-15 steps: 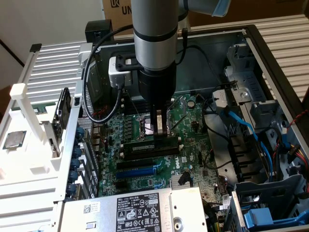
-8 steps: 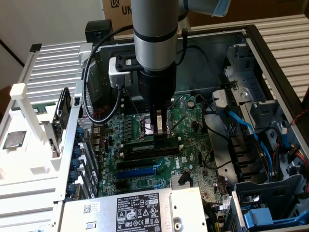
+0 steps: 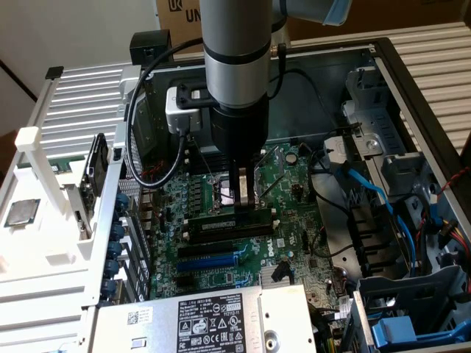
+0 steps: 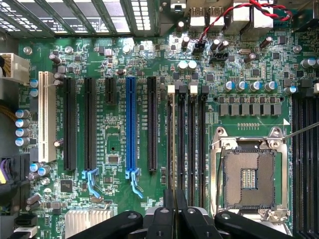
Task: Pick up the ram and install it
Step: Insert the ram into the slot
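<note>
My hand [image 3: 245, 204] is clamped, fingers nearly together, on the top edge of the ram [image 3: 221, 218]. The ram stands on edge right beneath me, along the memory slots [image 4: 192, 144]. Past them lies the blue slot [image 4: 130, 124].

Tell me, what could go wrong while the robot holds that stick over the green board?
The ram, gripped toward one end by the end effector, may tilt and jam in the memory slots. The white end clips may not latch. A slip might knock the open processor socket beside them.
</note>
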`<state>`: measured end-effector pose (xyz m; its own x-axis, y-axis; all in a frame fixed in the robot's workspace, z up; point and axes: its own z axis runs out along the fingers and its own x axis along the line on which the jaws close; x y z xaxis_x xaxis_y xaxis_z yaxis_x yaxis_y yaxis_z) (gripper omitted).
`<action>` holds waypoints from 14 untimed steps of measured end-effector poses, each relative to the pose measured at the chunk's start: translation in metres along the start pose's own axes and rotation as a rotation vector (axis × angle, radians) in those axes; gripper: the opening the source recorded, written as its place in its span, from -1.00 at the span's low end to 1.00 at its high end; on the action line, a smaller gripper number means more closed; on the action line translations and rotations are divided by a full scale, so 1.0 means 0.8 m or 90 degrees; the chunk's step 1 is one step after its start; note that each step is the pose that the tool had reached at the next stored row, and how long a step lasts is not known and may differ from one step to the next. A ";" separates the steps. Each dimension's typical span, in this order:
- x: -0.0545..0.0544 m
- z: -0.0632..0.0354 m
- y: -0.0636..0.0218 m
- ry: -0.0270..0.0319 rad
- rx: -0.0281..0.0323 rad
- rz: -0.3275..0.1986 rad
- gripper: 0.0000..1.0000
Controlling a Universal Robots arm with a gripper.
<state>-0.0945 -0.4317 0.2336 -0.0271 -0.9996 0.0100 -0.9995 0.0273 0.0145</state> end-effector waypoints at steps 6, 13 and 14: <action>0.000 0.000 0.000 0.0000 0.0002 0.000 -0.76; 0.000 0.002 0.000 0.0001 0.0018 0.000 -0.76; 0.000 0.002 0.000 0.0001 0.0020 0.000 -0.76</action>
<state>-0.0945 -0.4318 0.2321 -0.0272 -0.9996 0.0101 -0.9996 0.0273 0.0113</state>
